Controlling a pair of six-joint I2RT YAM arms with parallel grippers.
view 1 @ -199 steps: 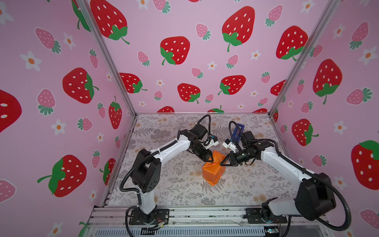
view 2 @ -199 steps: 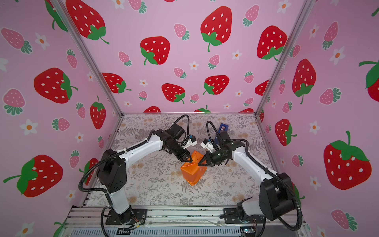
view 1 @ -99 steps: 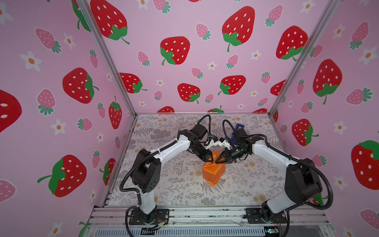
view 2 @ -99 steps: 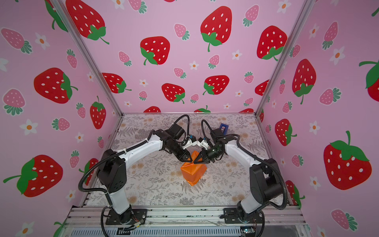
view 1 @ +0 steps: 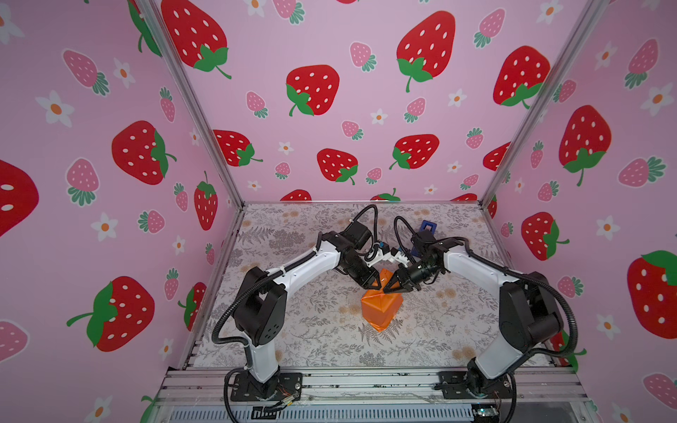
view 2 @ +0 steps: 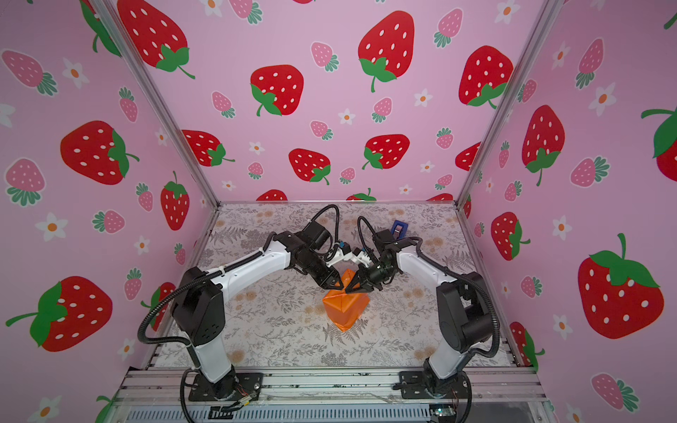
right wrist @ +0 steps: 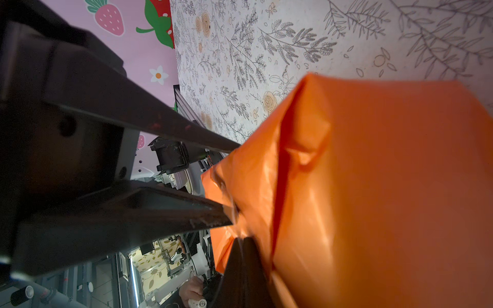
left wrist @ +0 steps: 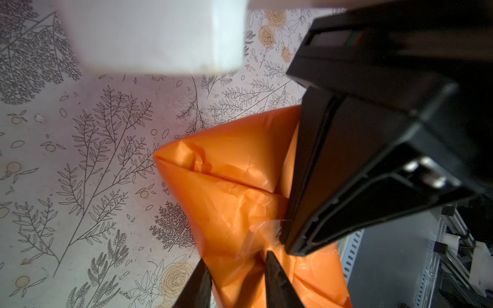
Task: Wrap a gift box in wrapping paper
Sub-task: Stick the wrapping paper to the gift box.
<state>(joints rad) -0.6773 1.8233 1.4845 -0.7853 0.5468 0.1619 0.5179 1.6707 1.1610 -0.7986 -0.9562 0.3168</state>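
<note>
The gift box is hidden inside the orange wrapping paper (view 1: 381,309) (view 2: 346,309), which stands as a folded parcel mid-table. A clear strip of tape (left wrist: 260,226) lies on its top fold. My left gripper (view 1: 377,284) (left wrist: 237,269) is at the parcel's top back edge. Its fingers (right wrist: 160,125) are partly apart, with their tips on the paper either side of a folded corner. My right gripper (view 1: 389,289) (right wrist: 242,256) is shut with nothing between its jaws. Its tip presses on the paper beside the tape, close to the left fingertips. A triangular flap (left wrist: 240,149) is folded against one side.
A blue tape dispenser (view 1: 426,227) (view 2: 398,227) stands at the back right behind the right arm. The grey floral table covering (view 1: 293,329) is boxed in by pink strawberry walls on three sides. A metal rail (view 1: 366,381) runs along the front.
My right gripper has swung left and slightly down onto the parcel's top, ending beside the left gripper. The left arm and the parcel have stayed put.
</note>
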